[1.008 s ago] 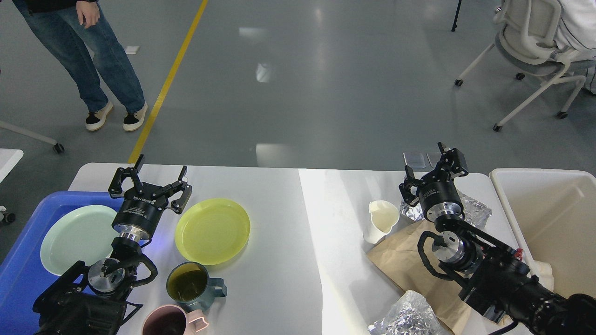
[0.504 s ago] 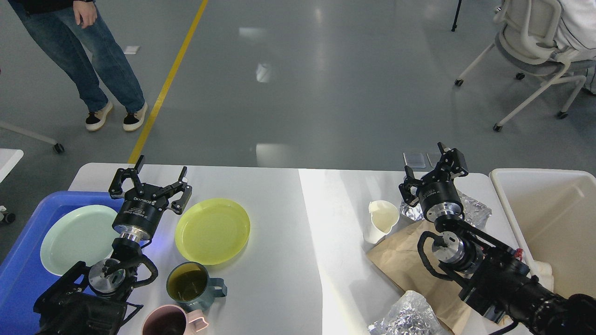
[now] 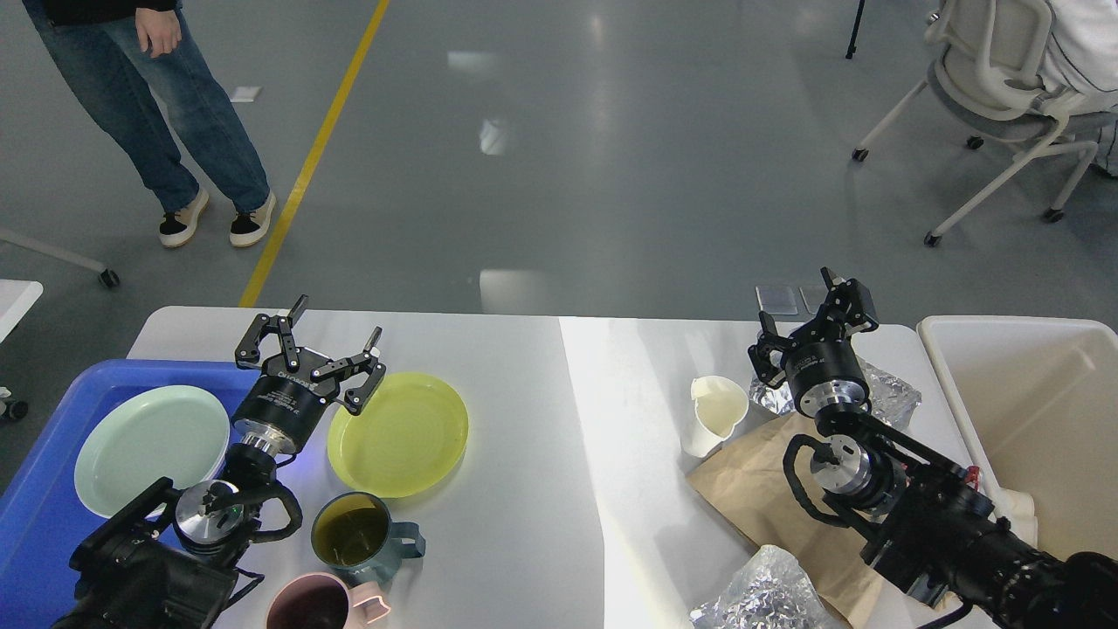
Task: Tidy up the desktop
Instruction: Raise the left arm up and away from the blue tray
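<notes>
Left tool (image 3: 334, 336) spread wide, empty, well above white bench, to yellow plate's back left. Best lowered squarely over plate's near-left rim before closing. Right tool (image 3: 808, 314): wide open, empty.

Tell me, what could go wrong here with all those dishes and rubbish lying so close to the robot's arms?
The open left gripper hangs by the yellow plate, whose near rim sits close to the teal mug; a clumsy lift might knock the mug. The teal mug and pink mug sit near the desktop's front edge, beside the left arm, so a swing could push them off. By the right gripper, the paper cup looks light and could tip.
</notes>
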Robot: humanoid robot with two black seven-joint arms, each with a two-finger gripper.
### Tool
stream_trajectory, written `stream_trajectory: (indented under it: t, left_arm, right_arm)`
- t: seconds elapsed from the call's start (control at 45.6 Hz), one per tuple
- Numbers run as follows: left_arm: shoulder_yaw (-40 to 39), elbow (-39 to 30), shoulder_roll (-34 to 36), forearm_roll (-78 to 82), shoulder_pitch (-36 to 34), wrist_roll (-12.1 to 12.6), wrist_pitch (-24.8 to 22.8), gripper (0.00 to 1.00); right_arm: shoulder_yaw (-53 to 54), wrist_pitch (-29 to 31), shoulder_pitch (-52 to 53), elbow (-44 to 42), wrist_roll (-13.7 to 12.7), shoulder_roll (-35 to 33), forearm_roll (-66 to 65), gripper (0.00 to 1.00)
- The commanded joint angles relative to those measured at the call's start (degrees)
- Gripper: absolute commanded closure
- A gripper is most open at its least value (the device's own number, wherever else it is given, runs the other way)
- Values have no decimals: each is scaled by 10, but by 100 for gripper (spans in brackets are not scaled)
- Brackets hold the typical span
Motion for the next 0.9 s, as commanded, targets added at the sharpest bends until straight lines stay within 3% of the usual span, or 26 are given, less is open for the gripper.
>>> stream_trajectory:
  t: [0.0, 0.372, 0.504, 0.657, 0.876]
  left_arm:
    - [37, -1, 26, 2, -21, 3, 31, 4]
    - [243, -1, 146, 39, -159, 5, 201, 4]
    - [340, -1, 190, 39, -238, 5, 261, 4]
    - [508, -1, 225, 40, -346, 5, 265, 4]
    - [790, 1, 221, 60, -531, 5, 259, 4]
  right_arm:
    - [0, 0, 0, 0, 1, 0, 0, 0]
    - [0, 0, 0, 0, 0, 0, 0, 0]
    - [0, 1, 0, 0, 1, 0, 0, 0]
    - [0, 1, 0, 0, 1, 0, 0, 0]
    - [0, 1, 0, 0, 1, 0, 0, 0]
